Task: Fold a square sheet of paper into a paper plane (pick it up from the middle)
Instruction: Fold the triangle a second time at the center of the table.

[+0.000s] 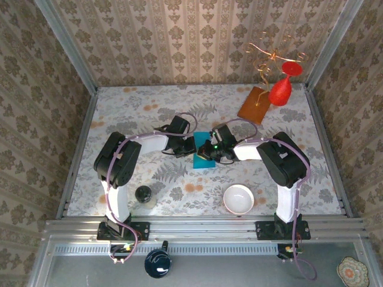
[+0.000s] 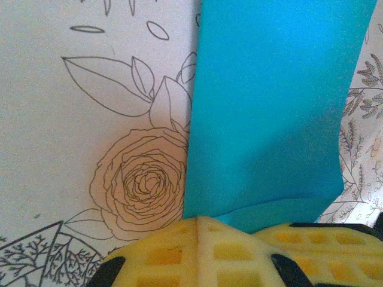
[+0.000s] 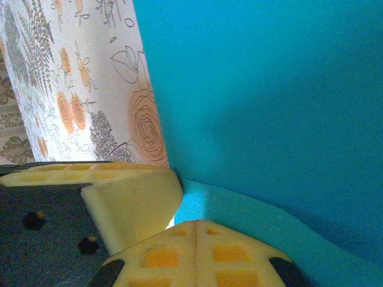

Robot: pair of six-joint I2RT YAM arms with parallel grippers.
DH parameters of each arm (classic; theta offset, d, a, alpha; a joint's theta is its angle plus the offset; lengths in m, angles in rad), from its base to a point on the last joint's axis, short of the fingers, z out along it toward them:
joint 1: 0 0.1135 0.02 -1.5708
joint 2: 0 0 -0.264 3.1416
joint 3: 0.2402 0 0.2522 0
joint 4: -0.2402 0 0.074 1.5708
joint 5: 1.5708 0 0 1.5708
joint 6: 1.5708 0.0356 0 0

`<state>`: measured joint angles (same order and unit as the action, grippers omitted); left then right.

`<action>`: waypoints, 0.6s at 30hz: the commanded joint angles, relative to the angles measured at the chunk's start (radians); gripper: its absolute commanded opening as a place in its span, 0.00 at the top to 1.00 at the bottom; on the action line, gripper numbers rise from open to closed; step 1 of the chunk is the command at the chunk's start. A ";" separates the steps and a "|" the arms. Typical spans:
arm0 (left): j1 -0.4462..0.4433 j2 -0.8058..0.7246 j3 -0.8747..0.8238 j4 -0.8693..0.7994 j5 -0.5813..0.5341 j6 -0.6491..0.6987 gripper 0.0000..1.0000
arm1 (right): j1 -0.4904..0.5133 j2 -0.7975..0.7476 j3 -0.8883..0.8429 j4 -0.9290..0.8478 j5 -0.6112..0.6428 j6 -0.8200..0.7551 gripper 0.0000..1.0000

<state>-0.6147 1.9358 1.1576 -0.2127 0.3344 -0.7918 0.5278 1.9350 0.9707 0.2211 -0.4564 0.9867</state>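
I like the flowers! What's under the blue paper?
The flowery table cover goes under the blue paper; an orange rose peeks out beside it. Anything beneath the sheet is hidden.

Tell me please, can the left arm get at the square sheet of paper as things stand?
Likely yes: the left gripper, shut, sits right at the edge of the square sheet of paper, with nothing between them.

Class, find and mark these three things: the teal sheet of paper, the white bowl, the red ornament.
square sheet of paper (image 2: pixel 269 107), left wrist view, on its flat teal face.
white bowl (image 1: pixel 239 199), top external view, on its bare inner floor.
red ornament (image 1: pixel 279 92), top external view, on its rounded body.
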 commanded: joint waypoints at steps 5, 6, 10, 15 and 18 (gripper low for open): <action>-0.006 0.034 0.007 -0.071 -0.032 0.029 1.00 | -0.011 -0.108 -0.001 -0.124 0.040 -0.099 1.00; -0.007 0.035 0.007 -0.071 -0.031 0.029 1.00 | -0.012 -0.102 -0.002 -0.131 0.043 -0.103 1.00; -0.007 0.033 0.011 -0.071 -0.025 0.032 1.00 | -0.018 -0.068 -0.014 -0.130 0.052 -0.096 1.00; -0.007 0.034 0.017 -0.074 -0.022 0.034 1.00 | -0.024 -0.040 -0.023 -0.140 0.086 -0.093 1.00; -0.006 0.032 0.021 -0.077 -0.019 0.035 1.00 | -0.032 -0.020 -0.031 -0.149 0.102 -0.086 1.00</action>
<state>-0.6155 1.9377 1.1660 -0.2260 0.3321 -0.7811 0.5060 1.8877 0.9592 0.1196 -0.3988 0.9119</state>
